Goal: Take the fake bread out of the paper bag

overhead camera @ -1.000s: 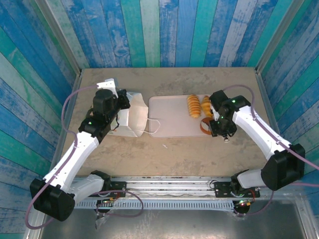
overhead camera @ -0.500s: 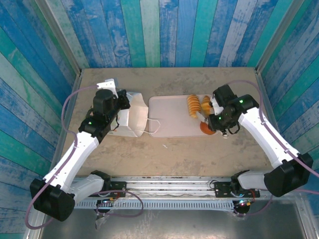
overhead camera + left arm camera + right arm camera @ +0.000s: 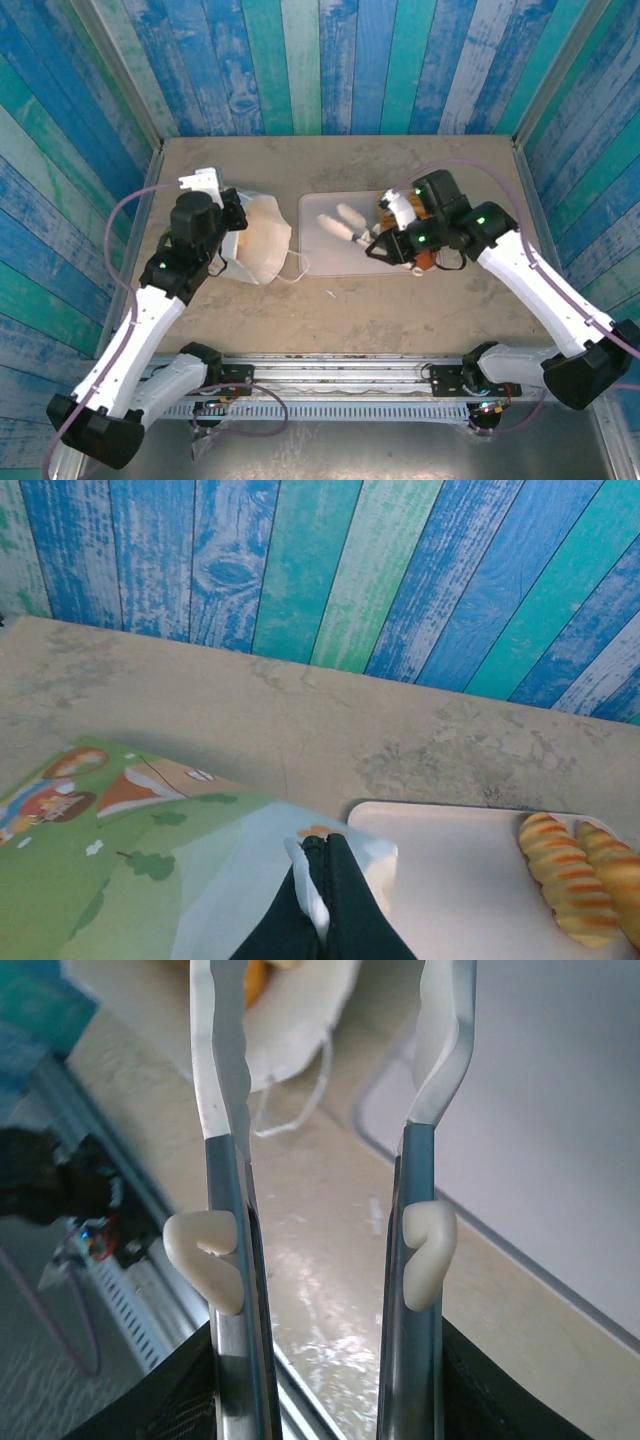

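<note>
The white paper bag point(image 3: 262, 243) lies left of the tray, its mouth turned toward the tray. My left gripper point(image 3: 230, 214) is shut on the bag's upper edge point(image 3: 312, 885), with white paper pinched between the black fingers point(image 3: 345, 900). The green print point(image 3: 110, 880) covers the bag's side. Two ridged fake bread pieces point(image 3: 560, 875) lie on the tray's far right, and orange bread point(image 3: 427, 262) peeks from under the right arm. My right gripper point(image 3: 376, 247) hangs open and empty over the tray, pointing at the bag. In the right wrist view, an orange-yellow piece point(image 3: 256, 980) shows in the bag's mouth beyond the gripper point(image 3: 330, 1020).
The pale pink tray point(image 3: 335, 255) lies mid-table between the arms. A white cord handle point(image 3: 290, 1110) trails from the bag onto the table near the tray's corner. Blue and green plank walls close in three sides; a metal rail point(image 3: 340, 375) runs along the near edge.
My right arm has swung left from the tray's right end, across the tray toward the bag, its jaws empty. My left gripper has tipped the bag so its mouth gapes wider.
</note>
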{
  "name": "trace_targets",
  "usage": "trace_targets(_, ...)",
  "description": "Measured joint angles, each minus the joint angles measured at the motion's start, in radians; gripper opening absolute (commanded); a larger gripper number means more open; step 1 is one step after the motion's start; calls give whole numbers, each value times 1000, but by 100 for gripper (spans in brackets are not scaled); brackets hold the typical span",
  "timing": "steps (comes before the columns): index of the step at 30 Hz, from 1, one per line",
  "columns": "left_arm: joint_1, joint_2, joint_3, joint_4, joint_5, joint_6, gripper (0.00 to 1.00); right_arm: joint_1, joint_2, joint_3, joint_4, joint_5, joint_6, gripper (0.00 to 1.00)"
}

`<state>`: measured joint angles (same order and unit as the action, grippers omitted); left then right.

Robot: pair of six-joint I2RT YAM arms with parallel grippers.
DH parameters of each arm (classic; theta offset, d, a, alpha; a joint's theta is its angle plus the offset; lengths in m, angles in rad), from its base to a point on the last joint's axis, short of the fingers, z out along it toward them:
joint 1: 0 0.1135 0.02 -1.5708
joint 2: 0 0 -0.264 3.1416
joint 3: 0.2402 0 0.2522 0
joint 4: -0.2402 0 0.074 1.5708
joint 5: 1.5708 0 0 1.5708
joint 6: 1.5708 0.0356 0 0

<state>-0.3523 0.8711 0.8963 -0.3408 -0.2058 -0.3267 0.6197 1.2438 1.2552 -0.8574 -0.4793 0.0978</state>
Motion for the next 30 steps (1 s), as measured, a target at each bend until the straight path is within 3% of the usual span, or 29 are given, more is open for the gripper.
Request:
trace_targets(8, 0, -32, 6, -98, 3, 74, 0, 185, 81, 0, 82, -59, -75, 48)
trace_targets(15, 0, -40, 9, -108, 19, 75, 0, 311, 208, 2, 158, -13, -86, 45)
trace_targets(22, 0, -57, -1, -92, 21, 34, 0, 364, 392, 37, 260, 97, 17, 43)
trace_targets(30, 0, -50, -2, -79, 31, 10, 0, 367, 517, 109, 397, 129, 216, 43)
